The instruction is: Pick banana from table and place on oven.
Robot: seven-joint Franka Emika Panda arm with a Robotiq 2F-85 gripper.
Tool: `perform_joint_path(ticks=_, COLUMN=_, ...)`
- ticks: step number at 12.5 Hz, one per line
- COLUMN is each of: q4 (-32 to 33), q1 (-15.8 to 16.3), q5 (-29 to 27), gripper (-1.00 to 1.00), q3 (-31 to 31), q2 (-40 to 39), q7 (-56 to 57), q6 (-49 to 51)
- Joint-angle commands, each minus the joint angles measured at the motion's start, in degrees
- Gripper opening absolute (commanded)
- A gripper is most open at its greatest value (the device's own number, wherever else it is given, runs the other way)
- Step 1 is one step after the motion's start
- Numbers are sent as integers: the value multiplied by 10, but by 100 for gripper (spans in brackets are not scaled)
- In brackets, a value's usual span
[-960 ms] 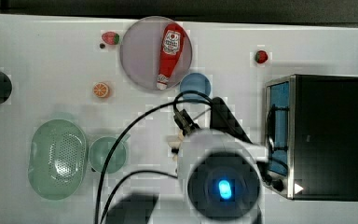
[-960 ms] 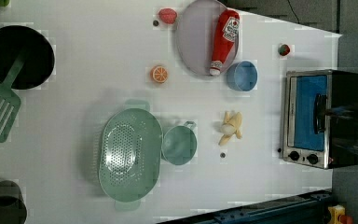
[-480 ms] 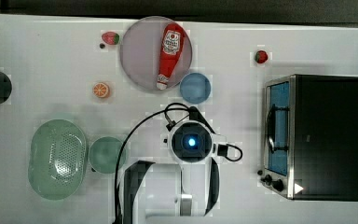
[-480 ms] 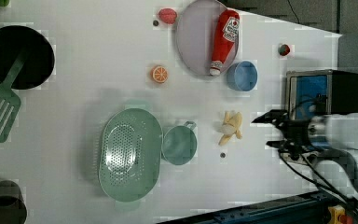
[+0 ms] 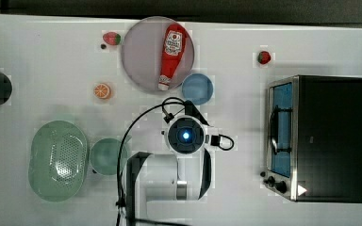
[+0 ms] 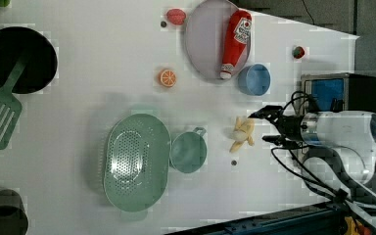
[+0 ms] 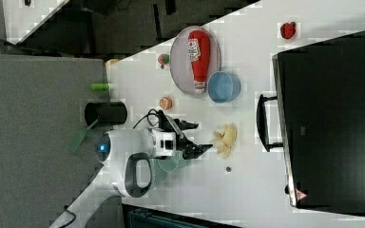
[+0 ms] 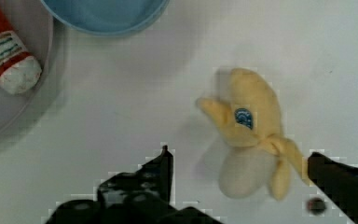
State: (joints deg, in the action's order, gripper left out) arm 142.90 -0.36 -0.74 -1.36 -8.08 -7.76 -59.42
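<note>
Soft, pale-yellow banana (image 8: 251, 140) with splayed peel flaps lying on smooth white desk (image 6: 103, 58), between spread black fingers (image 8: 140, 186) of gripper (image 6: 270, 126); boxy oven (image 5: 330, 139) well apart.

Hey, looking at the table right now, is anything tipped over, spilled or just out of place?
One oddity: the ketchup bottle lies on its side across the grey plate, not upright. Nothing looks spilled or broken. The banana lies on the table by the open claw.
</note>
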Motion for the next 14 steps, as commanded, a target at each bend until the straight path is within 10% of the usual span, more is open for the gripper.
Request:
perform_joint_path(ticks=1, q4=1, q1=0, q5=10, gripper=100, q3=4, q2=-49, q7=-15, q6=-43)
perform_joint_path(ticks=6, q4=0, q1=0, q5=10, gripper=93, q3=0, q2=-114, q7=-16, q6=-114)
perform_joint_path(ticks=12, q4=-5, q1=-1, q5=10, gripper=-45, q3=-3, q2=-116, q7=-17, q6=-119)
perform_joint_path(ticks=14, q4=-12, q1=-1, q5=10, gripper=-46, q3=-6, q2=-108, q7=-17, q6=-119)
